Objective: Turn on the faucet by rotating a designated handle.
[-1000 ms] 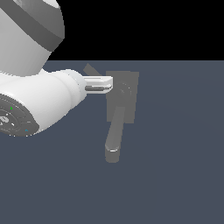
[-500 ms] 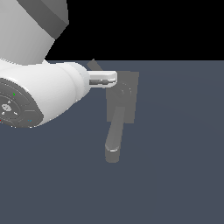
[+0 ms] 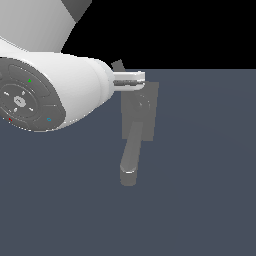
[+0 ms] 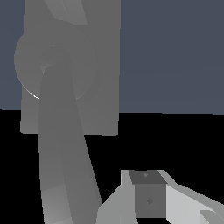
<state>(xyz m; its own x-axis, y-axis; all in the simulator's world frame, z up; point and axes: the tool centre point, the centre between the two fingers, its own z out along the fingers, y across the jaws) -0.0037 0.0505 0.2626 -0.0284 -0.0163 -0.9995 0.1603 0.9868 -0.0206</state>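
The grey faucet has a flat back plate [image 3: 149,116], a round hub [image 3: 144,103] and a thick spout [image 3: 131,159] reaching toward the camera. In the wrist view the same plate [image 4: 103,65], hub [image 4: 30,52] and spout [image 4: 61,166] fill one side. A thin dark bar that looks like the handle [image 3: 118,65] pokes out just above my gripper [image 3: 136,79]; a flat strip [image 4: 70,11] leaves the hub in the wrist view. My fingers lie together, shut on nothing, at the plate's upper corner, touching or nearly touching the bar. One fingertip [image 4: 148,197] shows in the wrist view.
My bulky white arm [image 3: 55,90] covers the exterior view's upper left and hides what lies behind it. The faucet stands on a flat blue-grey floor [image 3: 200,190]. Beyond the floor's far edge there is only black.
My gripper has moved up and toward the exterior view's right, from beside the plate's upper edge to its top corner. The thin dark bar above it shifted the same way. The spout stayed put.
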